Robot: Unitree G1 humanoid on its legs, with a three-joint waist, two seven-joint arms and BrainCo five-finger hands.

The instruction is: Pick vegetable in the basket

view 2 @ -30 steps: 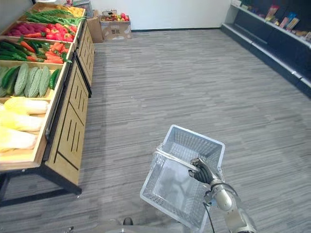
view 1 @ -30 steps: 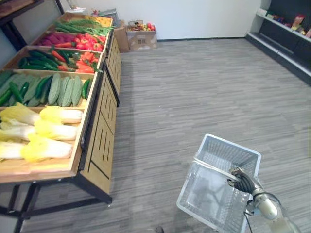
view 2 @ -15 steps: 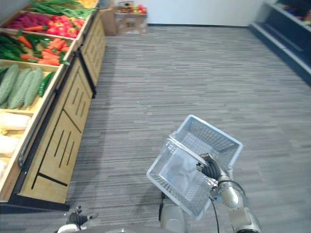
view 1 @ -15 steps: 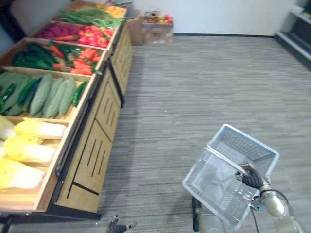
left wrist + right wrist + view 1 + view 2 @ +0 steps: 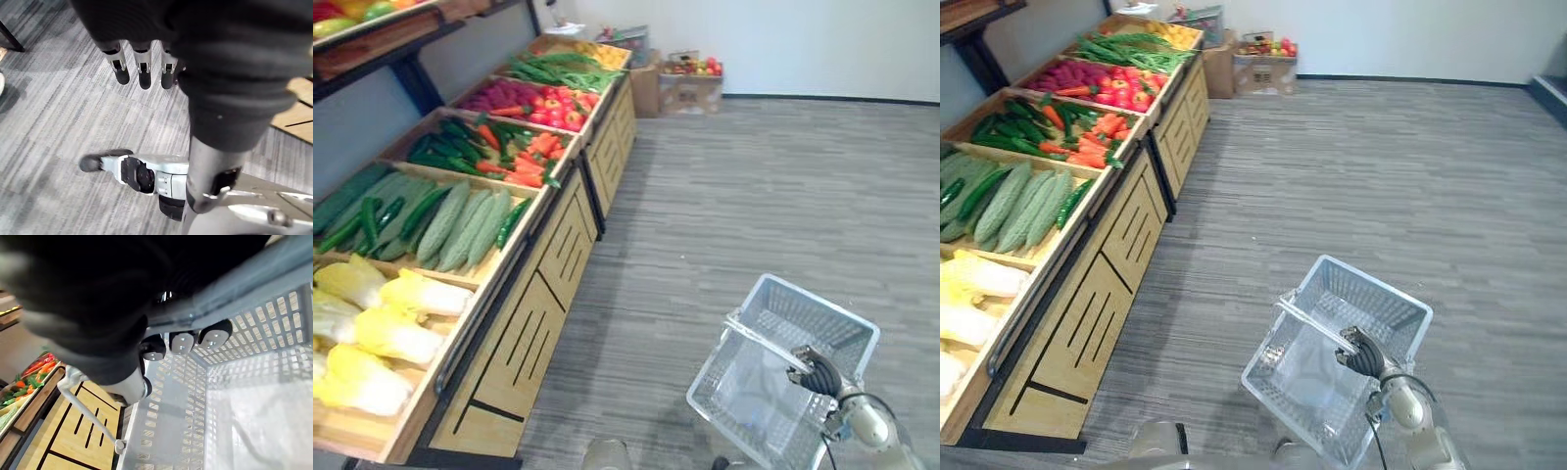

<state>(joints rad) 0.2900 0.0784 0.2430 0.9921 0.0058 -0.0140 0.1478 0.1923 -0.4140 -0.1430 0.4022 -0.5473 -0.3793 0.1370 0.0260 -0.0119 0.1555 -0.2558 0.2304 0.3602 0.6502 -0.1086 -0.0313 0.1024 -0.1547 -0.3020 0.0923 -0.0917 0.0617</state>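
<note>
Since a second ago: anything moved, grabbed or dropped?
The whole robot swung toward the vegetable stand, and the basket with it; the stand and its vegetables did not shift. Nothing was taken hold of or let go. The right hand keeps its fingers curled round the handle of the basket, which is still empty. The left hand hangs open over the floor.

- We see a wooden display stand (image 5: 1087, 313) along the left, with slotted panels on its front.
- At its far end, cardboard boxes (image 5: 1268, 70) sit against the white wall (image 5: 1410, 34).
- Grey striped floor (image 5: 1381, 176) lies beside it.
</note>
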